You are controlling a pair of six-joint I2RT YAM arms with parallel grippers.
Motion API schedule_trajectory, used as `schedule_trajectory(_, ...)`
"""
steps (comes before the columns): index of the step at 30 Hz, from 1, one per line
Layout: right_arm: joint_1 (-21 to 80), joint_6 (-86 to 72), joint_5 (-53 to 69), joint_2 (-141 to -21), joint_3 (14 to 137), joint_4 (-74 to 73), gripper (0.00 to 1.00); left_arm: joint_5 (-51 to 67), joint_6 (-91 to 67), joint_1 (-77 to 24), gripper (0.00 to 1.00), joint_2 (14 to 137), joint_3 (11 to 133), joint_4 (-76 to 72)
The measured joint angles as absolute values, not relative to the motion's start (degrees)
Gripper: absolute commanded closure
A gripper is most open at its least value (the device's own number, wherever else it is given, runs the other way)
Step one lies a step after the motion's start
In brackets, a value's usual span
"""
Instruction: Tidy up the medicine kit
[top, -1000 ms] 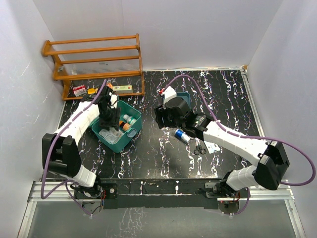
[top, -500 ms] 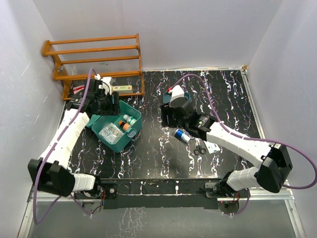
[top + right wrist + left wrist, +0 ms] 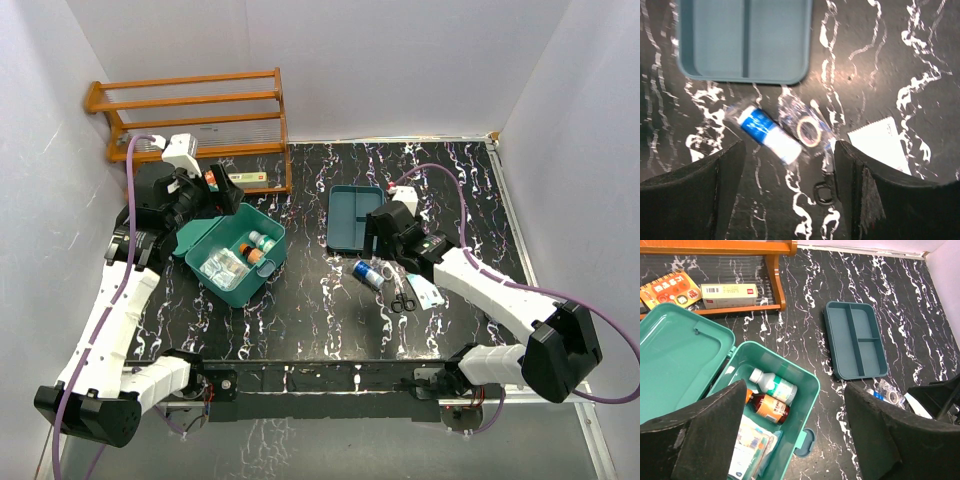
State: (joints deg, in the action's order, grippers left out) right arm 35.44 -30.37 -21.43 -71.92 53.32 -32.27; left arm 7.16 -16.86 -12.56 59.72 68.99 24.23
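The medicine kit is a teal-green case standing open at the left, its lid laid back. Inside it lie a white bottle, a brown bottle and flat packets. My left gripper is open and empty, raised above the kit's far-left side; in the left wrist view its fingers frame the kit's front rim and latch. My right gripper is open and empty, and in the right wrist view it hangs over a blue-and-white tube and a tape roll.
A darker teal divided tray lies empty at mid-table. Scissors and a white packet lie right of the tube. A wooden rack stands at the back left, with a white box and an orange packet under it.
My left gripper has risen out of the kit and stays above it. My right gripper has drawn back off the divided tray, which now shows whole.
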Motion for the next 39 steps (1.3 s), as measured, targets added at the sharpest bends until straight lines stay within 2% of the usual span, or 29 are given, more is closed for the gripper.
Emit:
schedule_trajectory(1, 34.72, -30.30, -21.06, -71.57, 52.58, -32.77, 0.33, 7.44, -17.12, -12.56, 0.02, 59.46, 68.73, 24.21)
schedule_trajectory(9, 32.51, -24.56, -14.74, -72.60, 50.35, -34.35, 0.50, 9.80, -16.32, -12.56, 0.01, 56.82, 67.42, 27.46)
schedule_trajectory(15, 32.49, -19.79, -11.31, -76.47, 50.04, -33.80, 0.54, 12.01, -16.05, -12.62, 0.02, 54.94, 64.31, 28.69)
schedule_trajectory(19, 32.49, -16.53, -7.42, -81.14, 51.03, -33.61, 0.61, 15.51, -16.75, -12.91, 0.04, 55.51, 63.79, 28.27)
schedule_trajectory(29, 32.49, -13.56, 2.04, -88.51, 53.36, -32.91, 0.61, 21.41, -17.82, -13.43, 0.05, 61.98, 64.36, 25.04)
schedule_trajectory(39, 32.67, -13.67, 3.64, -93.80, 54.61, -31.97, 0.64, 25.04, -20.38, -13.65, 0.06, 70.89, 65.25, 19.62)
